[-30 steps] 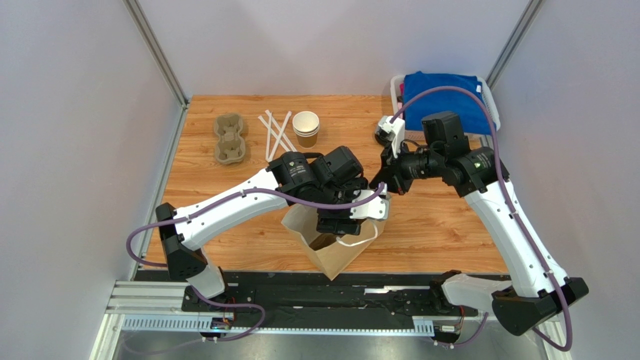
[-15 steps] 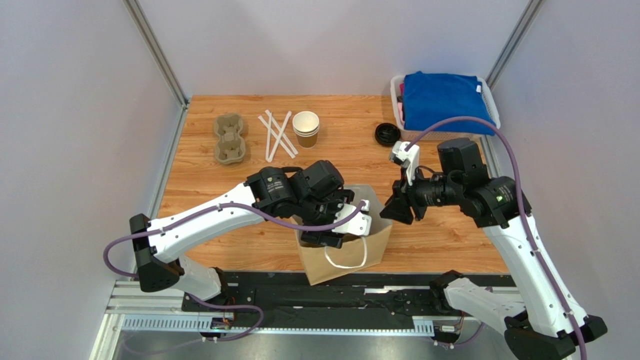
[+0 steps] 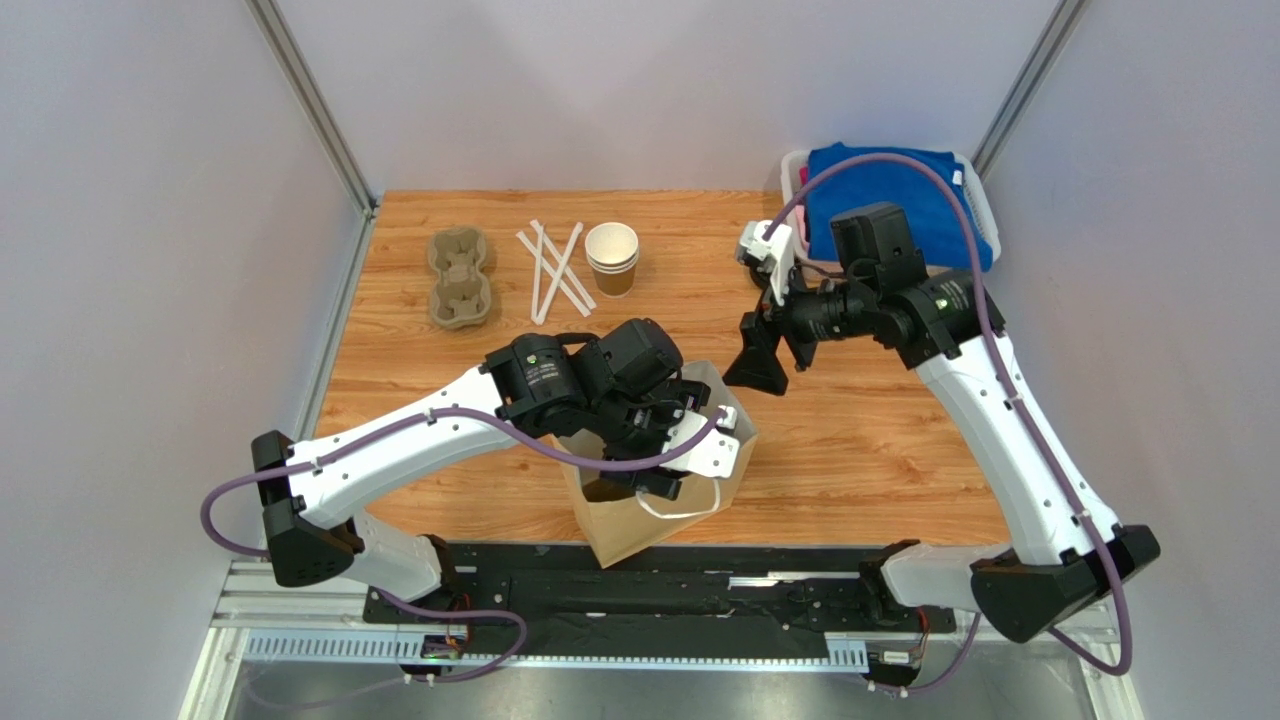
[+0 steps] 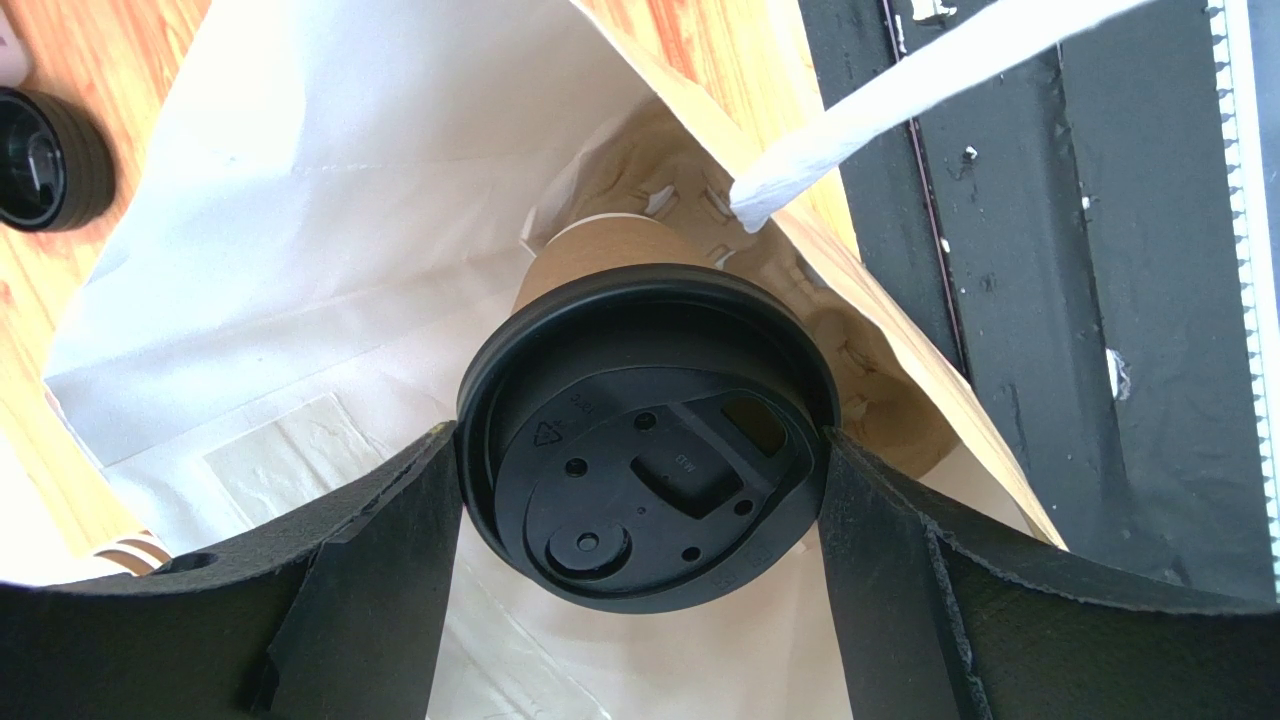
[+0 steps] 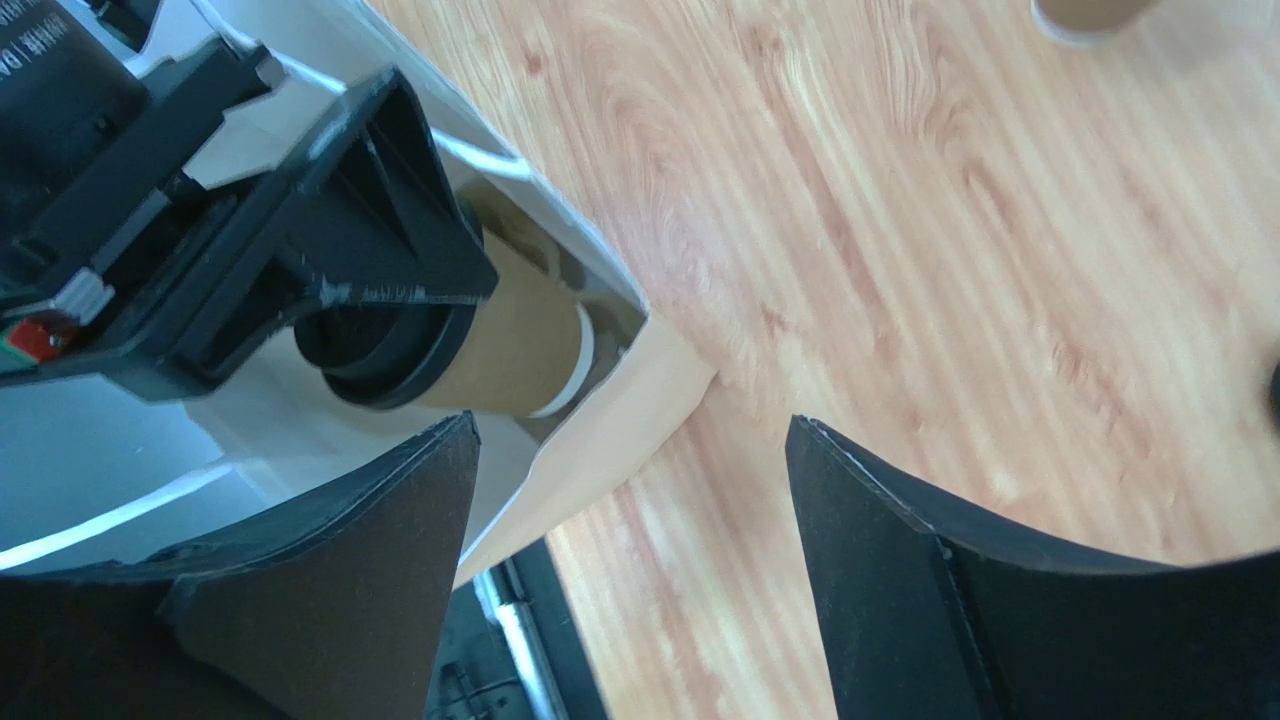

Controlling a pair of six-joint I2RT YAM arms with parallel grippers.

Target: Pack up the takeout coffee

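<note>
Left claw: my left claw (image 4: pixel 639 462) is clamped on the takeout coffee (image 5: pixel 504 353), a small brown kraft paper cup under a round black plastic lid, with one black finger pressed against each side of the lid rim
Right claw: my right claw (image 5: pixel 631 432) is spread wide with nothing in it, the bag's corner, a strip of the black rail and bare wood showing between its fingers; it hangs just beside the bag mouth, on the far right of it
Coffee: in my left grip, lowered into the mouth of the open brown paper bag (image 3: pixel 631 518), the bag's pale inner walls around it; whether its base rests on anything I cannot tell
Bag: stands at the near edge of the worktop, one white paper handle (image 4: pixel 932 83) arching over the opening; pale moulded pulp seems to lie deep inside
Done: as I judge it, the cup is lidded and already inside the bag
Left to do: probably setting it down upright, letting go, lifting my left claw out
Worktop: warm orange-brown wooden worktop (image 3: pixel 857 435); at the far side a grey-brown pulp cup carrier (image 3: pixel 458 278), white paper-wrapped straws (image 3: pixel 553 270), a stack of lidless brown cups (image 3: pixel 612 255), and a white bin holding blue cloth (image 3: pixel 887 188)
Room: plain pale grey walls with metal corner posts; a black rail (image 3: pixel 676 578) runs along the near edge
</note>
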